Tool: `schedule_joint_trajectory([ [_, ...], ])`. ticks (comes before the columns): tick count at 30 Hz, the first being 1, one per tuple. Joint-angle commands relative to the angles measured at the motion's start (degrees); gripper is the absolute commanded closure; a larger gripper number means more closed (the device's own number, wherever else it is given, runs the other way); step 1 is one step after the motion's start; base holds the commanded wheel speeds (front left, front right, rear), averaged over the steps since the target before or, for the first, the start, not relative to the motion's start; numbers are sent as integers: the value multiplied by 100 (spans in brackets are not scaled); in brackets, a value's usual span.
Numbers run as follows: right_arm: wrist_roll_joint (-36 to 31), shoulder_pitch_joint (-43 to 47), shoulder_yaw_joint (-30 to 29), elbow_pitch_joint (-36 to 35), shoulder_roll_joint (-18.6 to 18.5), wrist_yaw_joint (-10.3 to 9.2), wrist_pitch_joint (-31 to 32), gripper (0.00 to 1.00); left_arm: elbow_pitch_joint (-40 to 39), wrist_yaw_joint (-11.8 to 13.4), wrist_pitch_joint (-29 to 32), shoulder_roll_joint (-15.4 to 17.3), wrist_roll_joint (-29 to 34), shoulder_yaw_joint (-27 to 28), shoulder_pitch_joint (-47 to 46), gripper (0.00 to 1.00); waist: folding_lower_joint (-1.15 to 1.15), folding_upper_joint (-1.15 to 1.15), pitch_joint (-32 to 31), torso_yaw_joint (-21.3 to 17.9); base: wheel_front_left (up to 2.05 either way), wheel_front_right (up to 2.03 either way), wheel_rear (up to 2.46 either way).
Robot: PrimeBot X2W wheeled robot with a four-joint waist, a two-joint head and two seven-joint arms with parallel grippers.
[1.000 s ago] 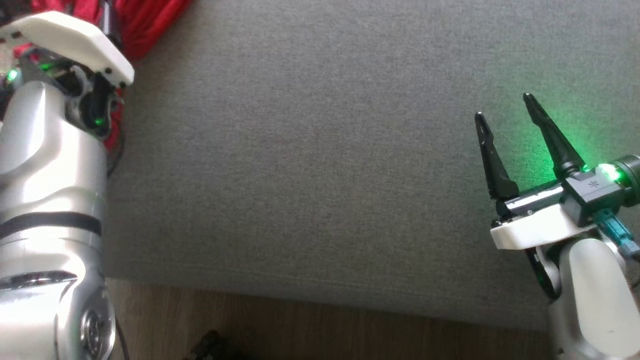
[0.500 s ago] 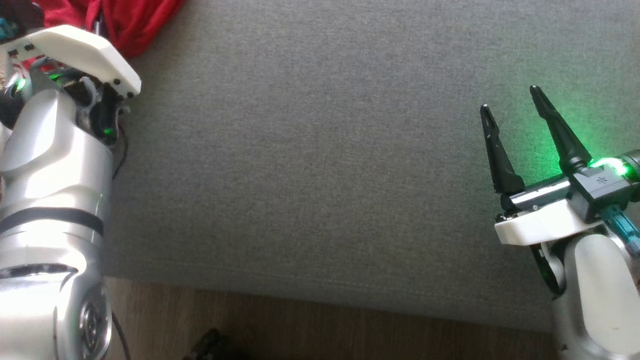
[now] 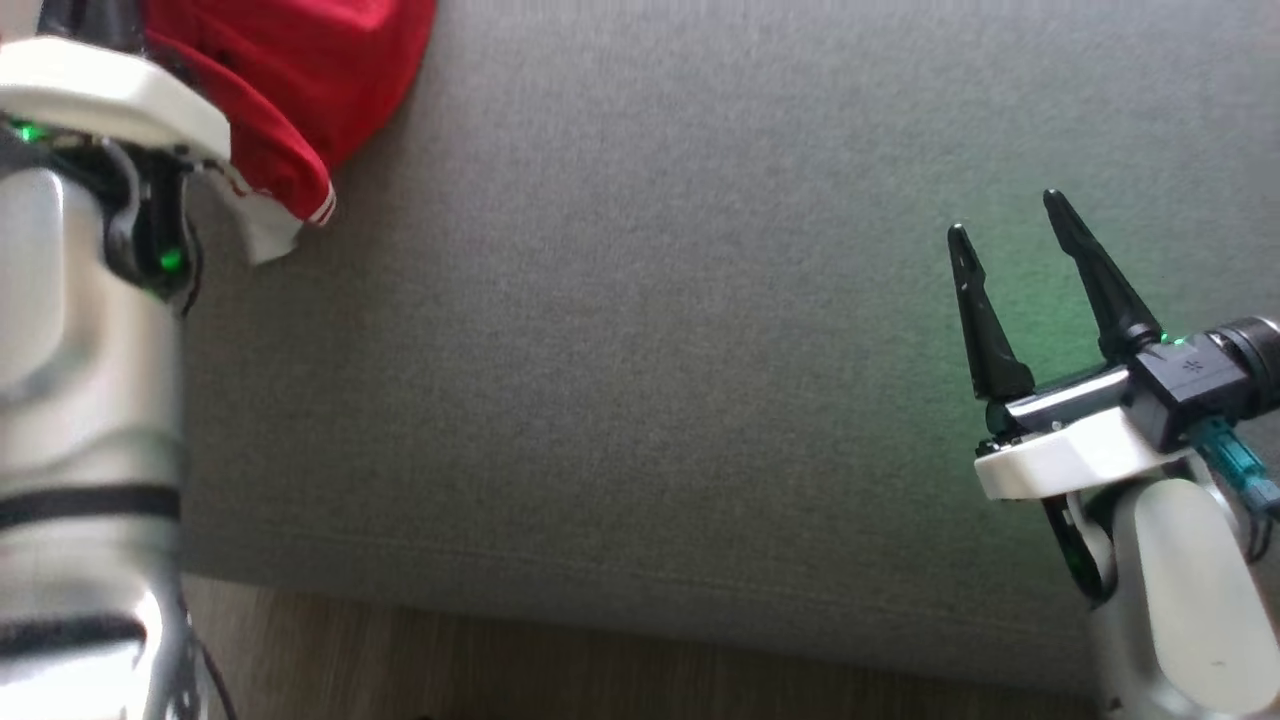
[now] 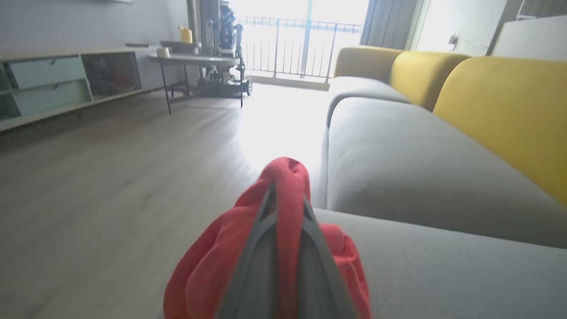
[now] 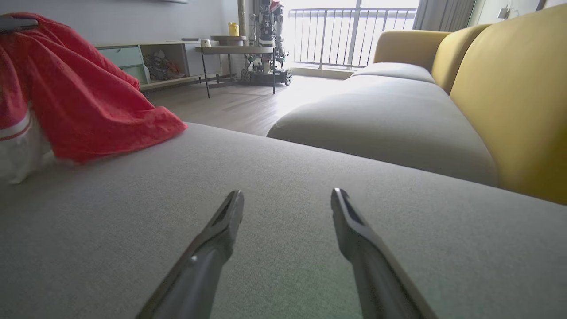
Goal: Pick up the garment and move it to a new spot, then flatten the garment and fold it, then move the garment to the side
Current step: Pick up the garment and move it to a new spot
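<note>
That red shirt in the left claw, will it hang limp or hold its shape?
Probably limp: the shirt drapes in folds from the left claw onto the sofa. Likely light, since one pinch of bunched cloth holds it up.

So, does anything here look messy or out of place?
Only the red garment: it hangs bunched from the left hand, its lower edge resting on the grey sofa seat instead of lying flat. Nothing looks spilled or damaged.

Head view steeply down, wrist views low; shared: garment, grey seat.
</note>
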Motion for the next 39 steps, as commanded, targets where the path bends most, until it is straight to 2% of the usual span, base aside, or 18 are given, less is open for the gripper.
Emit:
schedule_joint_trajectory([
  [1, 72, 118, 150, -155, 66, -2, -52, 0, -523, -32, -68, 330, 99, 155, 109, 100, 1, 0, -261, -72, 0, 0, 0],
  [6, 243, 263, 82, -105, 87, -2, -52, 0, -1659, -33, -69, 298, 79, -114, 617, 100, 1, 0, -673, -181, 0, 0, 0],
  [13, 576, 338, 88, -173, 90, -2, -52, 0, -2608, -33, -17, 312, -249, -775, 777, 100, 1, 0, -1031, -566, 0, 0, 0],
  [17, 710, 309, 129, -254, 91, -2, -52, 0, -3098, -33, 208, 287, -471, -1110, 733, 100, 1, 0, -1117, -963, 0, 0, 0],
  [18, 812, 292, 130, -291, 91, -2, -52, 0, -3339, -33, 339, 243, -582, -1231, 700, 100, 1, 0, -1123, -1194, 0, 0, 0],
  [22, 1049, 274, 113, -336, 91, -2, -52, 0, -3627, -28, 577, 141, -699, -1406, 667, 100, 1, 0, -1076, -1669, 0, 0, 0],
  [27, 1218, 222, 115, -387, 91, -2, -52, 0, -3479, 61, 612, -92, -716, -1598, 803, 100, 1, 0, -890, -2190, 0, 0, 0],
  [31, 1425, 170, 17, -402, 91, -2, -52, 0, -2779, 86, 370, -308, -661, -1814, 972, 100, 1, 0, -702, -2480, 0, 0, 0],
  [35, 1424, 110, -4, -380, 91, -2, -52, 0, -1846, 81, 160, -497, -627, -2055, 1068, 100, 1, 0, -575, -2673, 0, 0, 0],
  [39, 1388, 83, 64, -399, 91, -2, -52, 0, -1398, 73, 28, -601, -647, -2170, 1076, 100, 1, 0, -548, -2709, 0, 0, 0],
])
